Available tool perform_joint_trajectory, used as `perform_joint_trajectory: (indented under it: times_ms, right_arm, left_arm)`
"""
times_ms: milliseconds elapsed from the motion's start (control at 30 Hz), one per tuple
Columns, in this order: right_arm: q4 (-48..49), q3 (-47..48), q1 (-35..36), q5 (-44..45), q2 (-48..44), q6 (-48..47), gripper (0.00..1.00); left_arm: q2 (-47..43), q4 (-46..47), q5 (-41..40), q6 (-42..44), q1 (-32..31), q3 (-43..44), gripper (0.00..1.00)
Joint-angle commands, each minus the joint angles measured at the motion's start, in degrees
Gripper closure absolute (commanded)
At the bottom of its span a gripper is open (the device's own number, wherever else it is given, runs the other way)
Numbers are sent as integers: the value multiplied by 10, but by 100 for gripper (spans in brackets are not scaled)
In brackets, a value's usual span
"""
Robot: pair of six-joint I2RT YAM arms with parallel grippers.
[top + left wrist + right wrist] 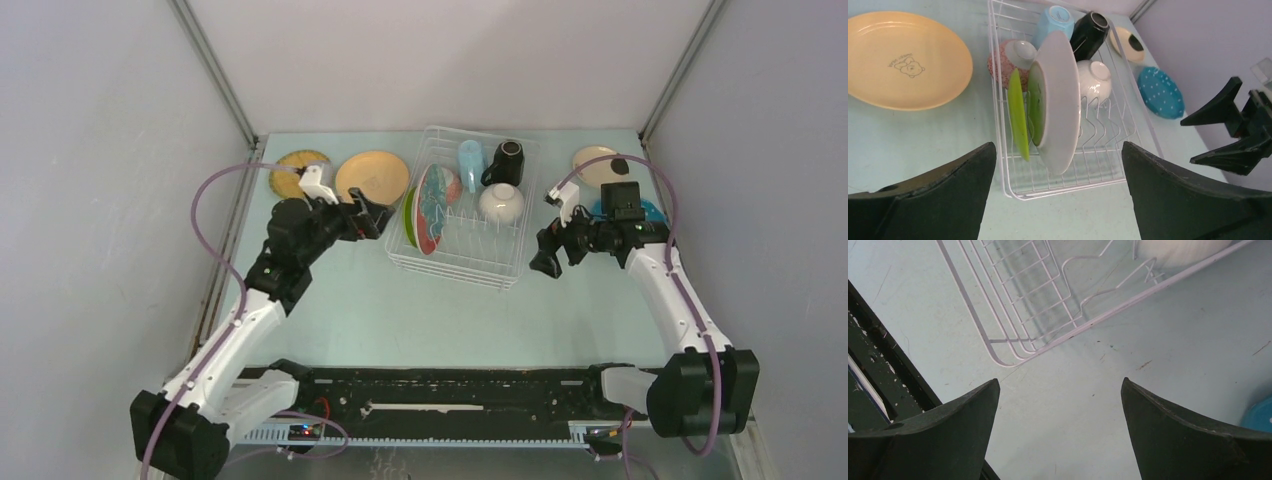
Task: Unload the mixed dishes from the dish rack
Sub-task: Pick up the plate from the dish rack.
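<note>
Dish rack: mid-rear of bench.
Rack, left end: standing plates.
Rack, rear: cup left of mug; bowl before mug.
Left of rack: outer plate, inner plate, side by side.
Right of rack: rear plate; near plate before it.
Left end effector: beside rack's left side.
Right end effector: off rack's right front corner.
</note>
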Motion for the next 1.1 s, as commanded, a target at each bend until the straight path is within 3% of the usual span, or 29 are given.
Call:
perform_joint_trajectory:
  times_ms: [0, 167, 333, 800, 900, 1067]
  right_arm:
    - [-6, 19, -9, 6, 2, -5, 0]
    - [-8, 19, -11, -1, -1, -6, 0]
    - [-7, 19, 15, 11, 9, -9, 0]
    - [-5, 19, 40, 41, 18, -12, 0]
    - [-5, 19, 40, 41, 20, -13, 0]
    - [-5, 19, 41, 42, 19, -14, 0]
  left_arm:
    - [34, -23, -82, 76, -59, 54, 0]
    - [119, -31, -188, 113, -134, 122, 0]
    - [195, -99, -300, 133, -178, 214, 5]
    - [311, -156, -371, 158, -226, 315, 22]
    - [333, -164, -377, 159, -234, 333, 31]
    - [362, -176, -397, 168, -246, 357, 38]
